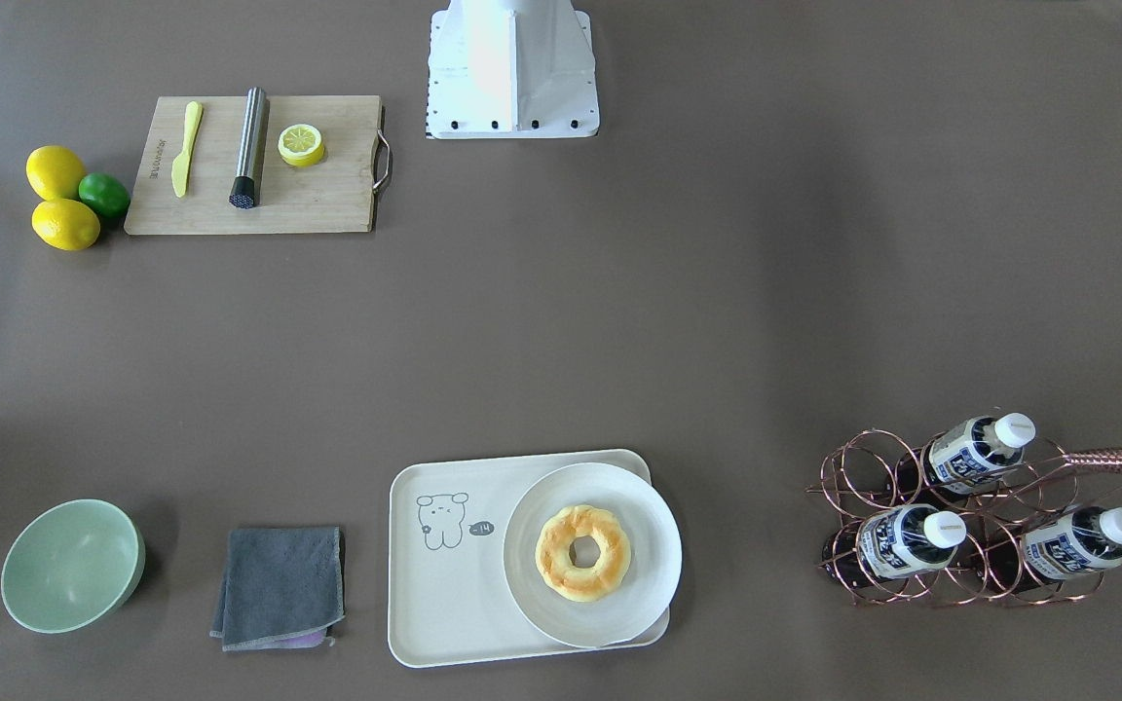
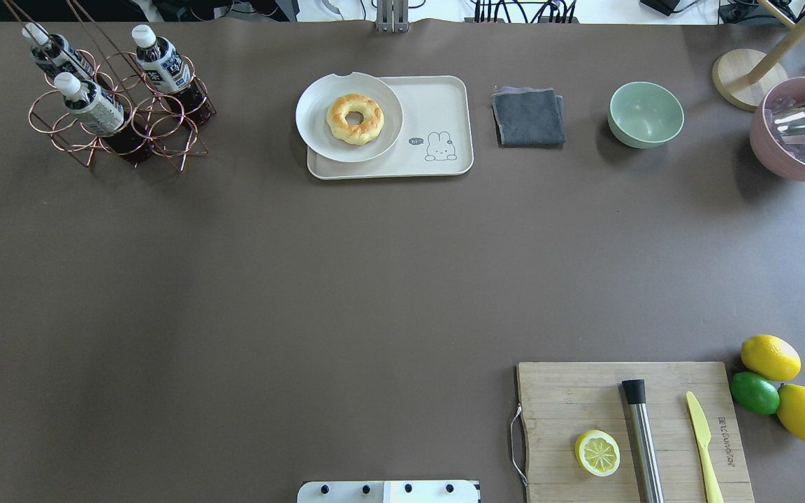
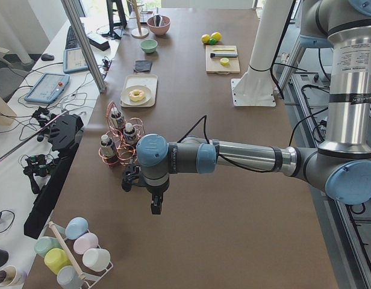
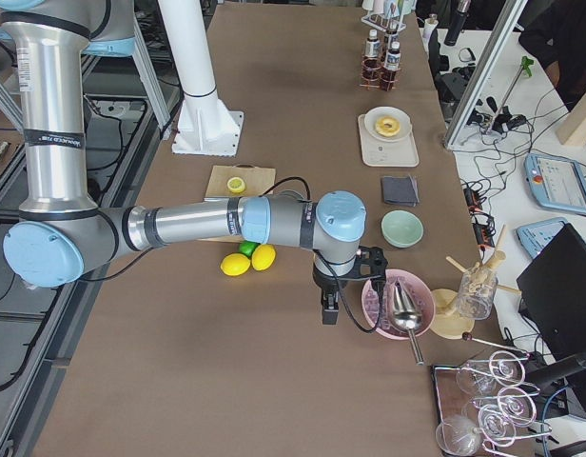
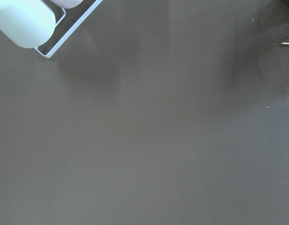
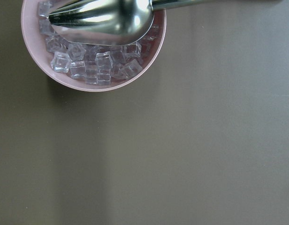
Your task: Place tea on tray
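Observation:
Three tea bottles [image 1: 975, 453] with white caps lie tilted in a copper wire rack [image 1: 853, 467]; they also show in the overhead view [image 2: 158, 66]. The cream tray [image 1: 444, 594] with a bear drawing holds a round white plate [image 1: 654, 555] with a donut [image 1: 582, 552]. My left gripper [image 3: 155, 208] shows only in the left side view, over bare table on the near side of the rack and apart from it. My right gripper [image 4: 328, 314] shows only in the right side view, beside a pink bowl. I cannot tell whether either is open or shut.
A wooden cutting board [image 2: 570, 391] carries a lemon half [image 2: 597, 452], a steel muddler [image 2: 642, 440] and a yellow knife [image 2: 703, 447]. Lemons and a lime [image 2: 755, 392] lie beside it. A grey cloth [image 2: 528, 117], a green bowl [image 2: 646, 114] and a pink ice bowl [image 2: 773, 150] stand along the far edge.

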Robot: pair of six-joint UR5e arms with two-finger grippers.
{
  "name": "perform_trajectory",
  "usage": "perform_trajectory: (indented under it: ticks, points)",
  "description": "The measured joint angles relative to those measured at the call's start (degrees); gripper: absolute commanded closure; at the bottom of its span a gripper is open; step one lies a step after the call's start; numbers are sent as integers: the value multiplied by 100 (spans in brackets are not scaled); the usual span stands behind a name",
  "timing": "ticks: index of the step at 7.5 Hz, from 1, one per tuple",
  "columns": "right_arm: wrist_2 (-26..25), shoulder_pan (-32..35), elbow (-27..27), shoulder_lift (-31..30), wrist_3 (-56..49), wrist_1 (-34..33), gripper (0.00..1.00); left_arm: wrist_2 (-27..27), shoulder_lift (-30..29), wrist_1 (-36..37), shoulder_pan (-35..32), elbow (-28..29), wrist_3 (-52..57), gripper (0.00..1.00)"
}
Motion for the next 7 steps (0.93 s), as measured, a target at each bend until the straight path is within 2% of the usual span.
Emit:
perform_trajectory:
  ticks: [7]
  points:
    - [166,0,32,69,28,4,0,0,6,-9,0,-13,-1,2]
